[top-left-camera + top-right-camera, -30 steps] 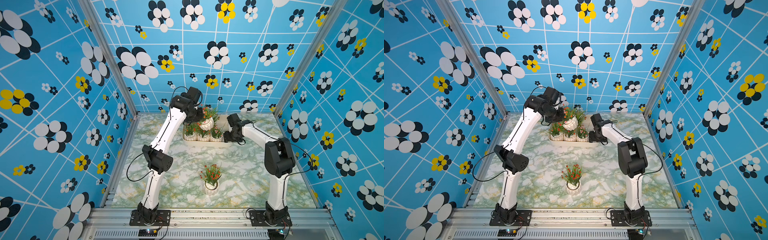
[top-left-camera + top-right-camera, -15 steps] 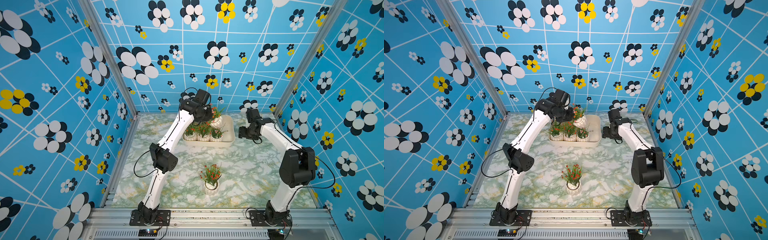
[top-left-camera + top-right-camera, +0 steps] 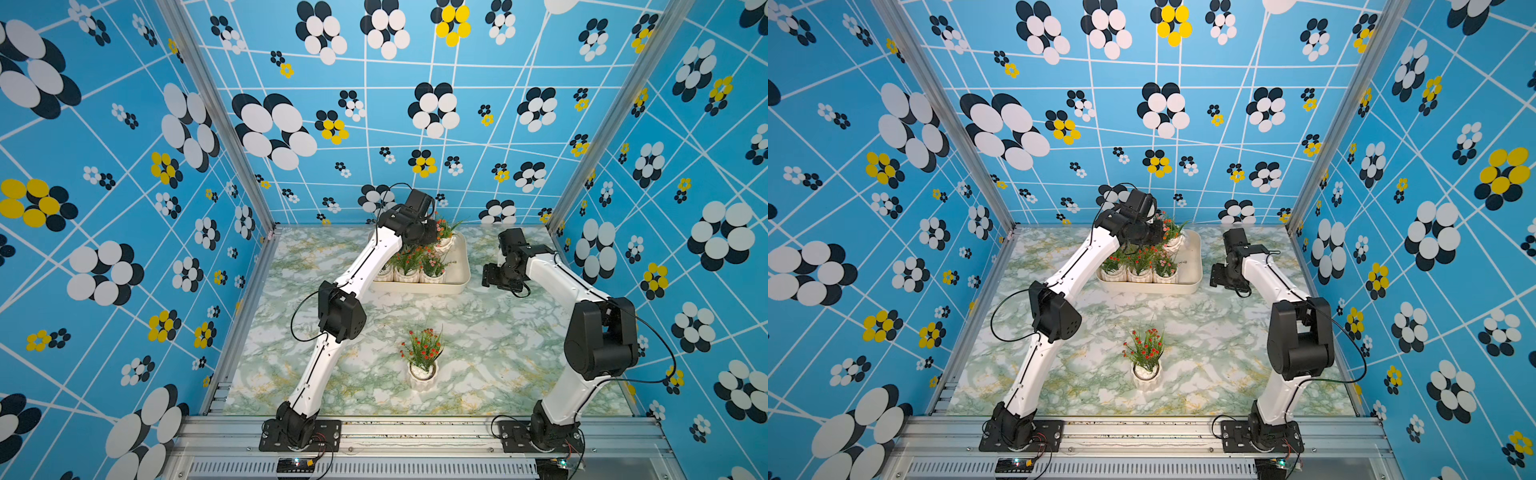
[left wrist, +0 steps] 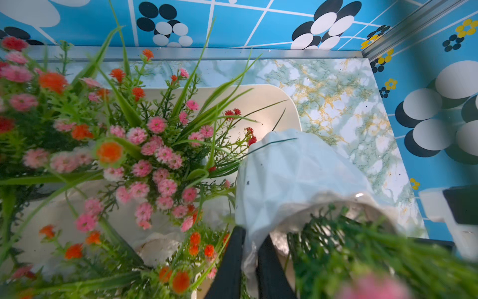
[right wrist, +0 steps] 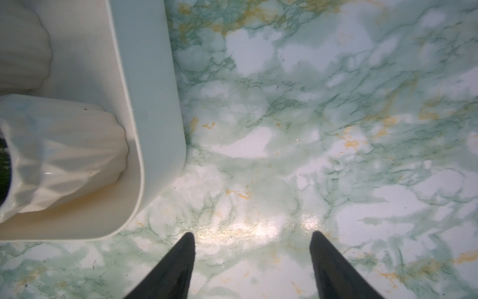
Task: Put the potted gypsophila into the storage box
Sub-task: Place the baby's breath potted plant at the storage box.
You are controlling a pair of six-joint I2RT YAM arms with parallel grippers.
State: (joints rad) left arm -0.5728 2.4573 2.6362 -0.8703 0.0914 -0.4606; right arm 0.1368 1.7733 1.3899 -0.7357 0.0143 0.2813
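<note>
You swung left gripper [image 4: 249, 233], clamped on potted gypsophila [image 4: 297, 176] rim, over storage box [image 3: 415, 287] far right corner; right gripper [image 5: 252, 233], jaws apart, backed off over tabletop [image 5: 310, 129]. Lowering, release looked next.

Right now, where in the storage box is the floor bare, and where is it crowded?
A bare strip runs along the right wall of the storage box, beside the held pot, pinched by the left gripper. Its near wall is crowded with three pots. The table around the lone red-flowered pot is bare.
</note>
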